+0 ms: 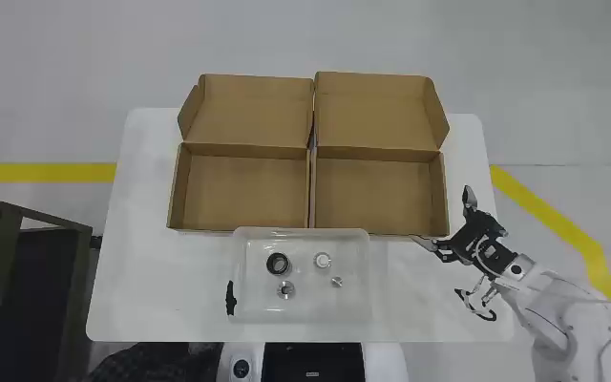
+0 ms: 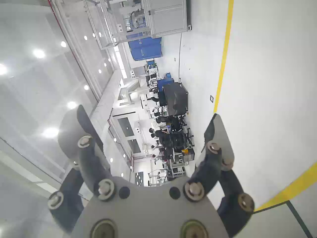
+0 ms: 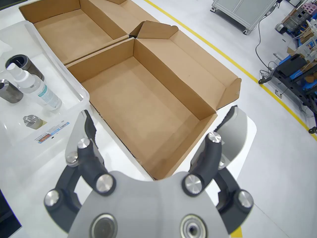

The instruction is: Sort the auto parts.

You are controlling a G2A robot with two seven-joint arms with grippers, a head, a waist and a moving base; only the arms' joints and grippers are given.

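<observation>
From above, the right claw [image 1: 442, 216] is spread wide and holds nothing. It hangs by the near corner of the right box [image 1: 380, 196]. The left box [image 1: 239, 191] sits just beside that one. A clear tray [image 1: 351, 304] on the table [image 1: 143, 277] lies to the left of this claw. In it are a dark tube [image 1: 279, 262], a white bottle [image 1: 323, 259], a grey plug [image 1: 285, 289] and a small bolt [image 1: 336, 281].

From the left wrist, the left claw [image 2: 148, 111] is wide and holds nothing too. It points out at the room, away from the table.

From the right wrist, the bolt is closest and the tube looks to stand on end. I think the right claw is nearer, and the tray wall is not in its way.
</observation>
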